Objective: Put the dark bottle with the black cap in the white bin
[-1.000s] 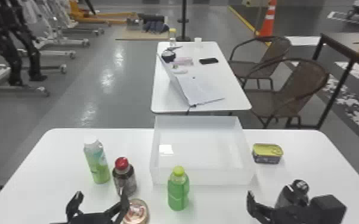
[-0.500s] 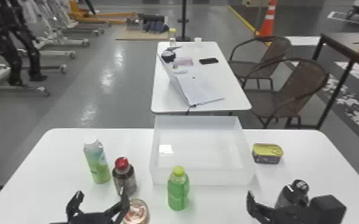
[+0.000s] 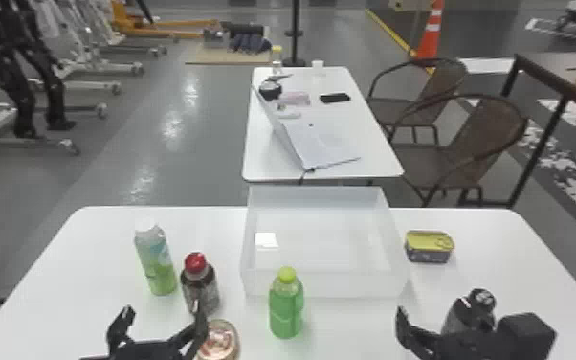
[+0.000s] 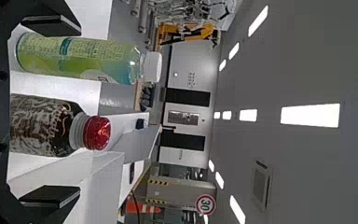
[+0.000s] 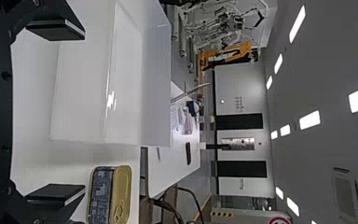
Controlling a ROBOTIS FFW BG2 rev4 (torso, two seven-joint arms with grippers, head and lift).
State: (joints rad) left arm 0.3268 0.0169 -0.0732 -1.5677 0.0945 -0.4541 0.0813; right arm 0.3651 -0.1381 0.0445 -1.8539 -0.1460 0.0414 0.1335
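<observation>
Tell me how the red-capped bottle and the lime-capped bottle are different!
The red-capped bottle is dark, while the lime-capped bottle is bright green. The red-capped bottle stands left of the white bin; the lime-capped bottle stands in front of it. Both stand upright on the table.

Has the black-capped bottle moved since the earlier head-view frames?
No. In the head view, the black-capped bottle keeps the same spot, right of the white bin and nearer the robot.
</observation>
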